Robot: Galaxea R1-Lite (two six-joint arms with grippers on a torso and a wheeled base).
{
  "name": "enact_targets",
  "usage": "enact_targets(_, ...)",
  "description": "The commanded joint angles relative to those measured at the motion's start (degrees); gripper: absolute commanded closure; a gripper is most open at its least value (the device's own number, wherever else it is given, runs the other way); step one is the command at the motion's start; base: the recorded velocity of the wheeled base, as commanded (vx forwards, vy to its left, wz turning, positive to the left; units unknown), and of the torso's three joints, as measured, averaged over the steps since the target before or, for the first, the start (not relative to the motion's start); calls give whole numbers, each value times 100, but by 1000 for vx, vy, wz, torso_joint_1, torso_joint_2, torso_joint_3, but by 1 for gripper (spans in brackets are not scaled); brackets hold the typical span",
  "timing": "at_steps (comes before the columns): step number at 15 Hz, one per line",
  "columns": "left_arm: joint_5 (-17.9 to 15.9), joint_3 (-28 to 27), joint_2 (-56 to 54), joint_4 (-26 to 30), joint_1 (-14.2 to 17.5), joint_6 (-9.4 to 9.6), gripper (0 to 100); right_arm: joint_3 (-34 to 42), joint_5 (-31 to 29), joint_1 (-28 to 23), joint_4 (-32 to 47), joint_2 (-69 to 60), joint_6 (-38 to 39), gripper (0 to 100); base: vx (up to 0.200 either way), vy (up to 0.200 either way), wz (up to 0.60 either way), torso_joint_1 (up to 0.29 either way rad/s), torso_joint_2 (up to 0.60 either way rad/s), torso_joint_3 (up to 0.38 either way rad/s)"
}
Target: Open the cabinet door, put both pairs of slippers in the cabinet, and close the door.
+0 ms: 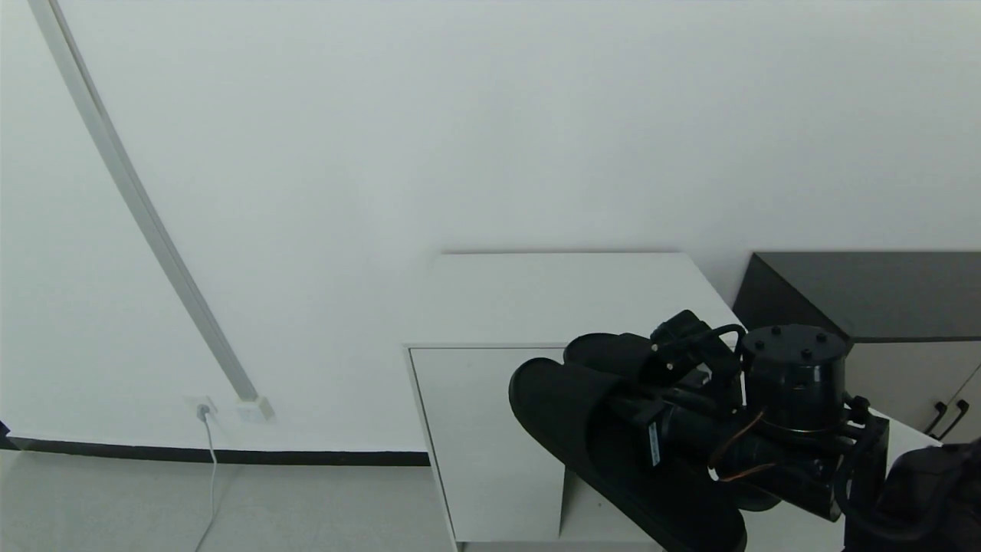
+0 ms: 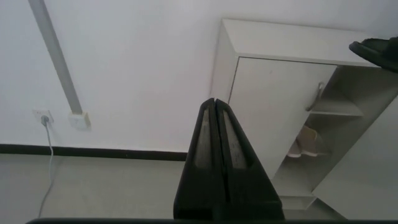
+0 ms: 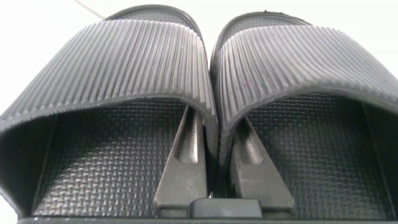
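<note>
While right gripper (image 3: pixel 214 127) clamps slippers (image 3: pixel 149 62) (black pair), cabinet (image 2: pixel 273 112) open

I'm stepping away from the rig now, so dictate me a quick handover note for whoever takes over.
Left gripper: shut, empty.
Right gripper: shut on the black slippers, held in front of the cabinet.
Cabinet is open; light slippers sit on a shelf inside.
Done: cabinet opened, one pair in.
Left: black pair in, cabinet closed.
</note>
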Motion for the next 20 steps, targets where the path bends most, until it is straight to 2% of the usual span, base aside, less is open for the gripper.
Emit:
enact_targets(1,2,-7,-1,-4,-6,-4,100,1,7,8,-5,-12,6,100,0,-200,0,2,2,7)
enact_targets(5,2,2,-1,-4,2,-4,100,9,7,8,4,-12,6,100,0,-200,0,0,-2,4)
enact_targets(20,2,2,-1,-4,-6,-21,100,115,15,8,-5,32,6,100,0,0,0,0,0,0)
